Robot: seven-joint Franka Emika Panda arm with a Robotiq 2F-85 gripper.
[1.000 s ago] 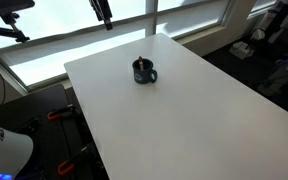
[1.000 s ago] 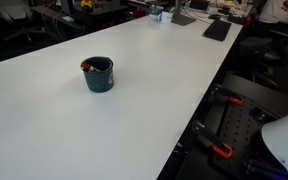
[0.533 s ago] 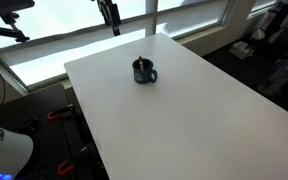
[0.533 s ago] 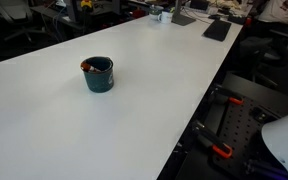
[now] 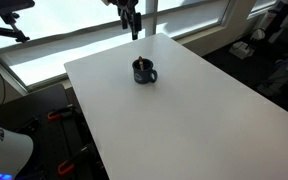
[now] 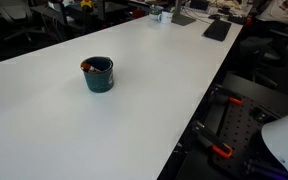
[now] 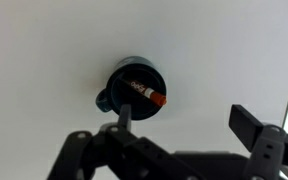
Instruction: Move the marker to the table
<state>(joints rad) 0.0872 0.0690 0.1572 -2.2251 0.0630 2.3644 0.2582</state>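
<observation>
A dark navy mug (image 5: pixel 144 72) stands on the white table (image 5: pixel 209 115) toward its far end. The marker (image 5: pixel 141 61) stands inside the mug, and only its tip shows above the rim. In the wrist view the marker (image 7: pixel 144 90) lies across the mug's opening (image 7: pixel 119 78), dark with an orange-red cap. The mug (image 6: pixel 99 76) and the marker's tip (image 6: pixel 85 67) also show in an exterior view. My gripper (image 5: pixel 132 20) hangs high above the table, close to above the mug. Its jaws (image 7: pixel 184 118) are open and empty.
Windows run behind the table's far edge (image 5: pixel 114 55). A dark flat pad (image 6: pixel 217 30) and small items lie at the table's distant end. Black equipment and red clamps (image 6: pixel 222 152) sit beside the table.
My gripper has moved to the right along the window side, closer to above the mug. The mug and marker have not moved.
</observation>
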